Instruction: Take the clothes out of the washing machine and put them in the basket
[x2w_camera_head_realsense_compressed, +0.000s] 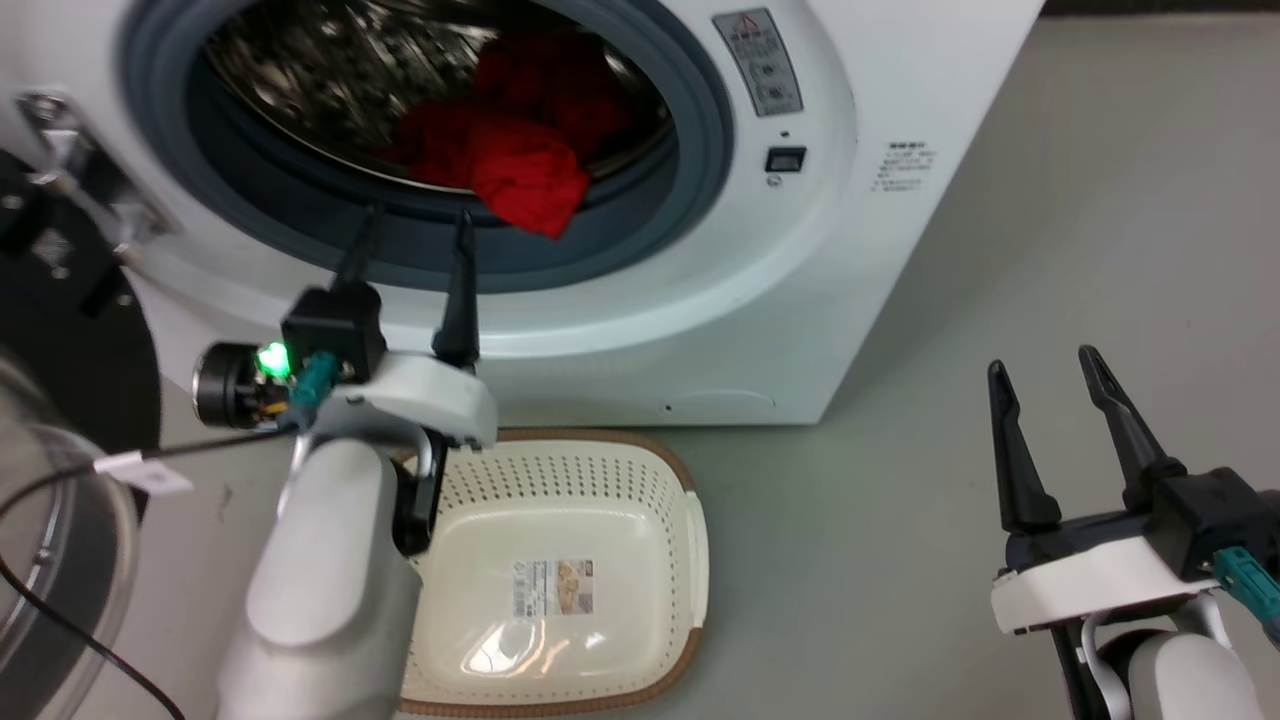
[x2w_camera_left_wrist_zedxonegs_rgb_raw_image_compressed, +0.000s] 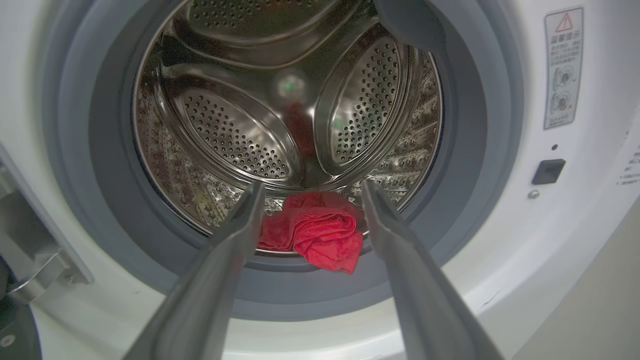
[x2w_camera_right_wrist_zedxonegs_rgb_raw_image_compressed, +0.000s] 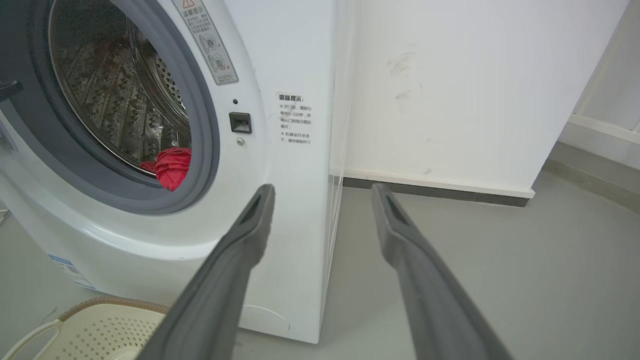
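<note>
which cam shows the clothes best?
Left wrist view: clothes centred and sharp at the drum lip, folds visible. Head view shows them from above, blurred. Right wrist view catches a small red patch by the seal.

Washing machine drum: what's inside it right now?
Red clothes are bunched low at the front of the steel drum, with one fold drooping onto the grey seal. Whatever lies under or behind the bundle is covered, and separate garments can't be told apart.

Clothes (x2w_camera_head_realsense_compressed: 525, 170) in washing machine (x2w_camera_head_realsense_compressed: 800, 300) – basket (x2w_camera_head_realsense_compressed: 692, 540) on floor (x2w_camera_head_realsense_compressed: 900, 560) before it.
</note>
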